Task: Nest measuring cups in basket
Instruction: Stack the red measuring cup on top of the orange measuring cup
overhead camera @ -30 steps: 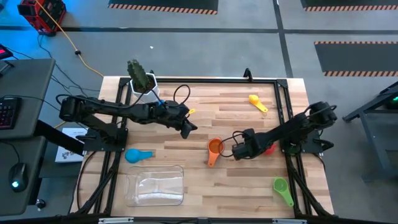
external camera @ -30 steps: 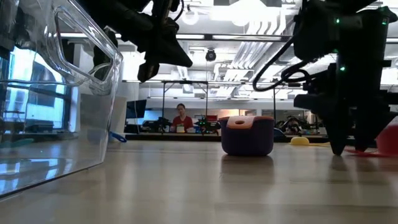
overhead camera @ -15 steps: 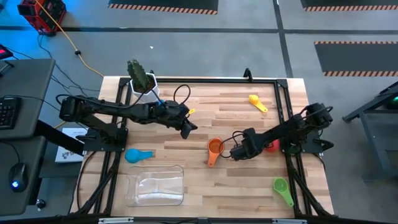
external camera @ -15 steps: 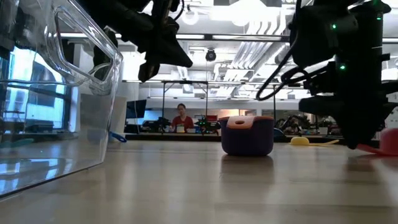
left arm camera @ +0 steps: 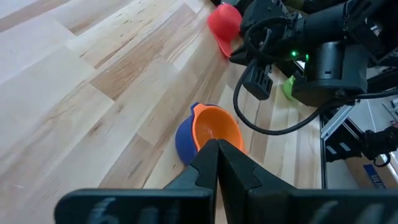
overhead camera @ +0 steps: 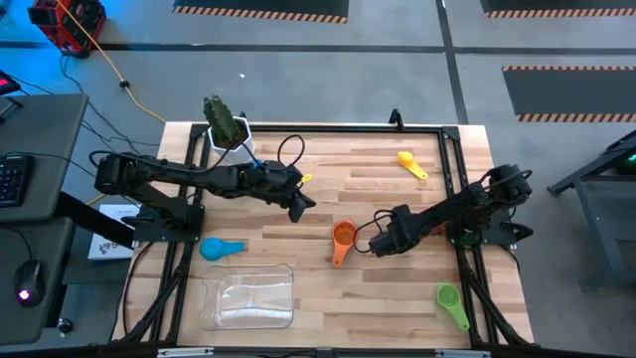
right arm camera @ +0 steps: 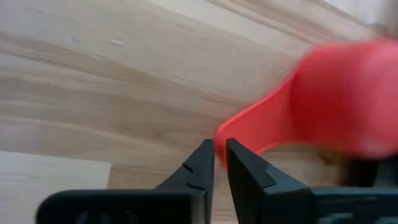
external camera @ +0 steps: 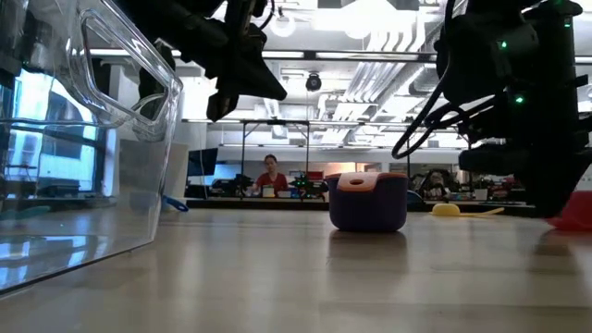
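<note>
right gripper [right arm camera: 219, 163] pinched narrowly on the red plastic measuring cup's [right arm camera: 348, 106] handle at table's four o'clock, ready for lifting; left gripper [overhead camera: 297, 206] closed, empty, waiting at centre.

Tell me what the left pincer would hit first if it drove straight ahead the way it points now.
Likely the orange plastic measuring cup nested in the dark blue cup: it lies directly beyond the shut left pincer, though depth is uncertain.

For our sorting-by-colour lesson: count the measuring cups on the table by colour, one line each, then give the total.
Orange cup, nested in the dark blue one: 1
Dark blue cup: 1
Red cup: 1
Yellow cup: 1
Green cup: 1
Light blue cup: 1
Total: 6
</note>
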